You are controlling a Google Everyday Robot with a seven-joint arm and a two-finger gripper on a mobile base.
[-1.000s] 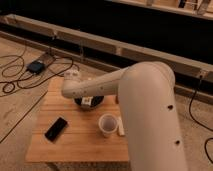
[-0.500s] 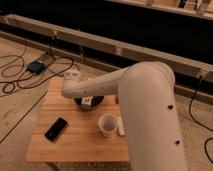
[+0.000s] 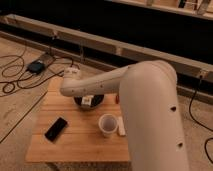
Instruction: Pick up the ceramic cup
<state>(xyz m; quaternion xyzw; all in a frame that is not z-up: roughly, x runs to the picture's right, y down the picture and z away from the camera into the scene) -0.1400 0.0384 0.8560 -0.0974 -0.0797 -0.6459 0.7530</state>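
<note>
The ceramic cup (image 3: 107, 125) is small and pale, with a round open rim. It stands upright on the wooden table (image 3: 75, 145), right of the middle. My white arm (image 3: 100, 82) reaches from the right across the back of the table. My gripper (image 3: 87, 100) hangs below the arm over the dark round bowl-like object (image 3: 95, 101), behind and to the left of the cup and apart from it. It holds nothing that I can see.
A black phone (image 3: 56, 128) lies flat on the table's front left. A flat white block (image 3: 121, 126) lies right beside the cup. Cables and a dark box (image 3: 36, 66) lie on the floor at the left. A low wall runs behind the table.
</note>
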